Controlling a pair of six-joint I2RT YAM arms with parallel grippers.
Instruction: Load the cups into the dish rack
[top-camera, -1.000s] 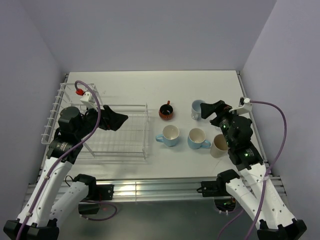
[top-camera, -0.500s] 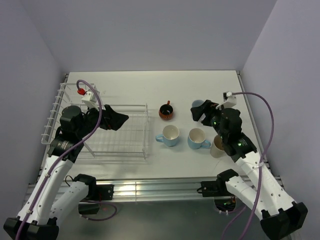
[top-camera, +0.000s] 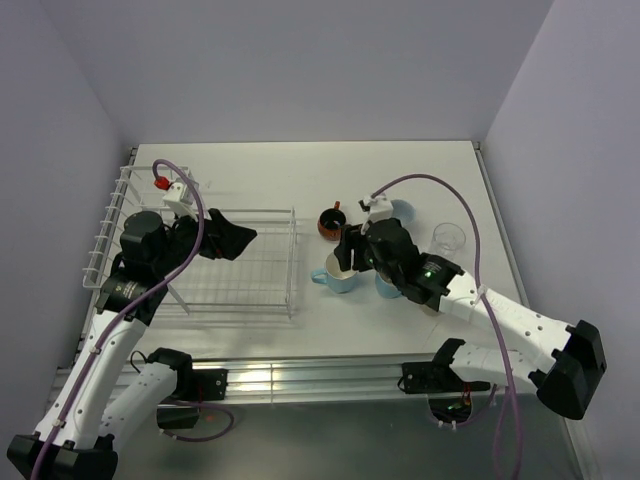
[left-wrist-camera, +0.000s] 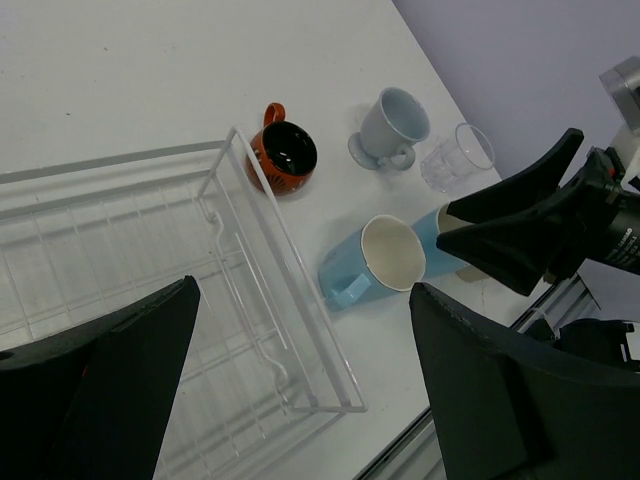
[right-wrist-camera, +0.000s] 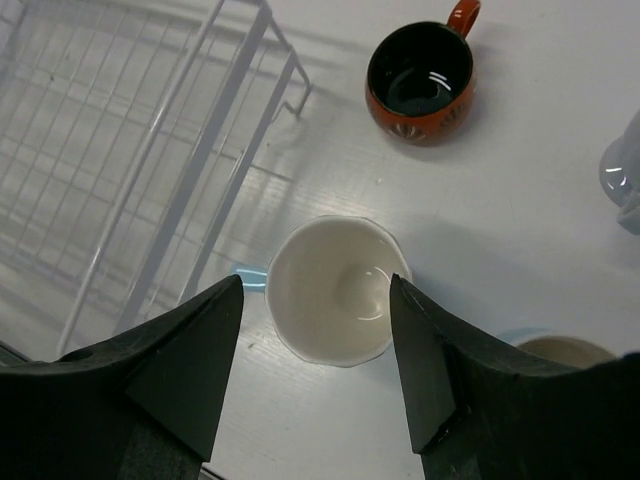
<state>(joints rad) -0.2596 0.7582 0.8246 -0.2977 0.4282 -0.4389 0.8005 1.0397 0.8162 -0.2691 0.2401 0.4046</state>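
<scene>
right wrist view shows you the right pincer (right-wrist-camera: 315, 288) open, its two fingers (right-wrist-camera: 180, 370) standing on either side of a light blue mug (right-wrist-camera: 335, 300) with a white inside. this mug stands upright on the desk (right-wrist-camera: 520, 230), just beside the near corner of the dish rack (right-wrist-camera: 150, 150), with its handle toward the rack. whether the fingers touch the mug, you cannot tell. the red-orange mug (right-wrist-camera: 420, 75) stands farther back, apart from it.

in the top view the right arm reaches over a second light blue mug (top-camera: 384, 288), mostly hidden. a third light blue mug (top-camera: 402, 209) and a clear glass (top-camera: 449, 237) stand behind the arm. the left pincer (top-camera: 232, 241) hangs above the dish rack, fingers wide apart, holding nothing. all mugs you see are on the desk, outside the rack.
</scene>
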